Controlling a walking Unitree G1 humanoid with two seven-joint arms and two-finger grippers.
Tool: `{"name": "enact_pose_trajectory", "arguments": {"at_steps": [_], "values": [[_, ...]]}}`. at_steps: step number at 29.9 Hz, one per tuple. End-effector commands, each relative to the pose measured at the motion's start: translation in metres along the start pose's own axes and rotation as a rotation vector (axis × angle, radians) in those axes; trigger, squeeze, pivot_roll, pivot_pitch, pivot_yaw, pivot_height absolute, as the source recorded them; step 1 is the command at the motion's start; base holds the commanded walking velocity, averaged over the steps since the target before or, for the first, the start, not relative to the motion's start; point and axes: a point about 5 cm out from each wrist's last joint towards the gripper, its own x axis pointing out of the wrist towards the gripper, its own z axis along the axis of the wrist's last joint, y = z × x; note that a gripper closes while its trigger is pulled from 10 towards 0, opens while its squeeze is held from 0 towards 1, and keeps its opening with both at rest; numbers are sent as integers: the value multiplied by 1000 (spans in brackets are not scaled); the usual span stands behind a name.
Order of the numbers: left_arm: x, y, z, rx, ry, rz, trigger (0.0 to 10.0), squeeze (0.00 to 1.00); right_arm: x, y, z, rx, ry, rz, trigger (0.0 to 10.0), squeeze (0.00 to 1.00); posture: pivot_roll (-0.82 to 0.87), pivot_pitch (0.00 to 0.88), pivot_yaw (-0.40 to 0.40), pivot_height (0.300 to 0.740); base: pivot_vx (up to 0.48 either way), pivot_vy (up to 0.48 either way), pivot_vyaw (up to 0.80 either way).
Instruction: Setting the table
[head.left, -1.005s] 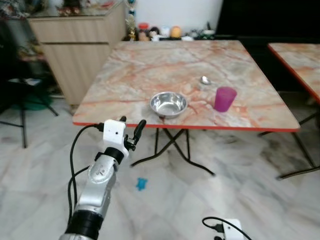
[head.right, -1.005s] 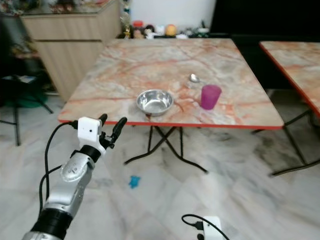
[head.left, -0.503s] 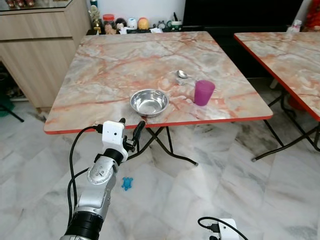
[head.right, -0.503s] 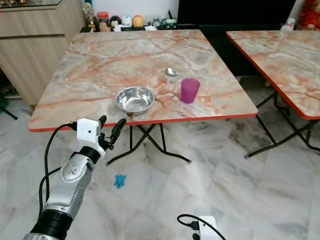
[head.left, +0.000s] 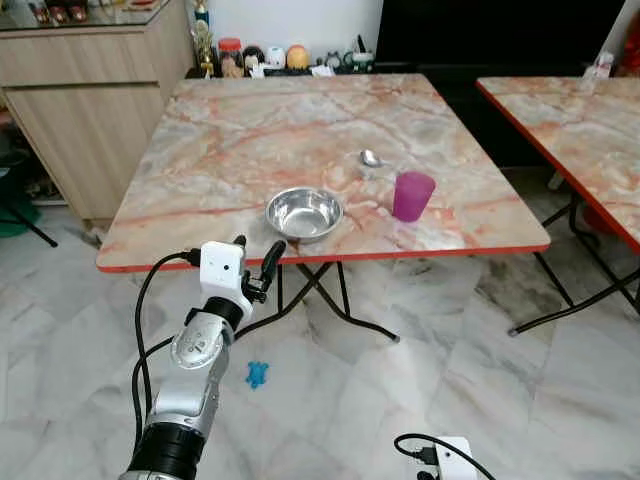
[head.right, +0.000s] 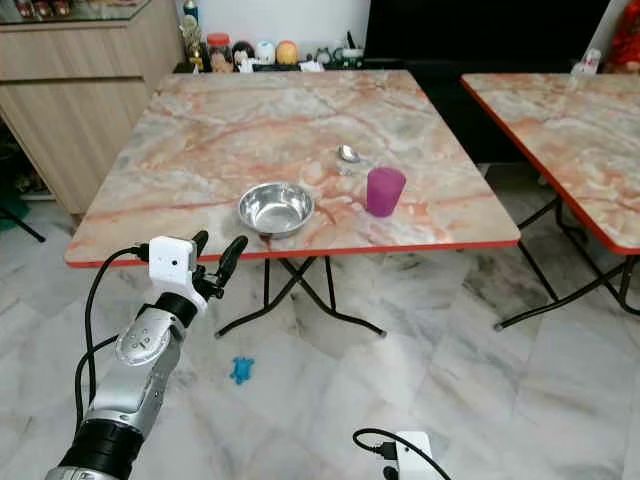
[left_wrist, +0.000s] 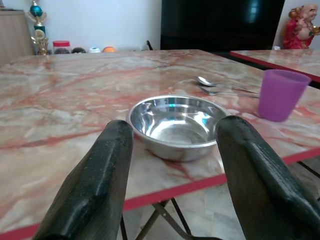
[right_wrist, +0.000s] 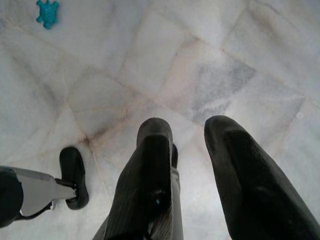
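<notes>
cabinet (head.left: 95, 110): wooden one off to the far left, past the table's left edge, with a glass top and some small stuff on it

left gripper (head.left: 254, 261): raised in front of the table's near red edge, a bit left of the bowl. Both black fingers (left_wrist: 95, 185) are spread wide with nothing between them. White camera block sits just behind them, black cable looping off it

bowl vs jaws: in the left wrist view the steel bowl (left_wrist: 176, 125) sits right in the gap between the two fingers, but further out, up on the tabletop. The fingers are short of the table edge, not touching the bowl

blue toy (head.left: 257, 375): little turquoise thing on the floor under the table, near the left arm

table (head.left: 240, 150): square folding one, orange-pink marble pattern, red rim, black crossed legs

steel bowl: upright and empty-looking, close to the near edge, roughly mid-table

spoon (head.left: 371, 158): behind the bowl and to the right, lying flat. The wrist view looks like two pieces of cutlery side by side, hard to be sure

purple cup (head.left: 412, 195): upright, right of the bowl, just in front of the spoon, apart from both

far edge clutter (head.left: 270, 58): jars and small figurines lined up beyond the table's back edge

second table (head.left: 580, 130): same marble and red rim, off to the right with a gap between

right gripper (right_wrist: 192, 150): hanging low, pointed at the marble floor, fingers parted, holding nothing. Robot's black foot (right_wrist: 74, 175) is visible below it
</notes>
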Motion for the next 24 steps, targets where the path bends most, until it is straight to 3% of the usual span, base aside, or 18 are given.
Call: {"name": "enact_pose_trajectory", "arguments": {"at_steps": [1,24], "values": [[1,2,4,17,-9,3,10000,0,0,0,0,-8,4,4,10000,0,139,0,-23,740,274,0,0],[1,6,4,19,-7,19,10000,0,0,-1,0,-16,7,5,10000,0,139,0,-27,740,275,0,0]]}}
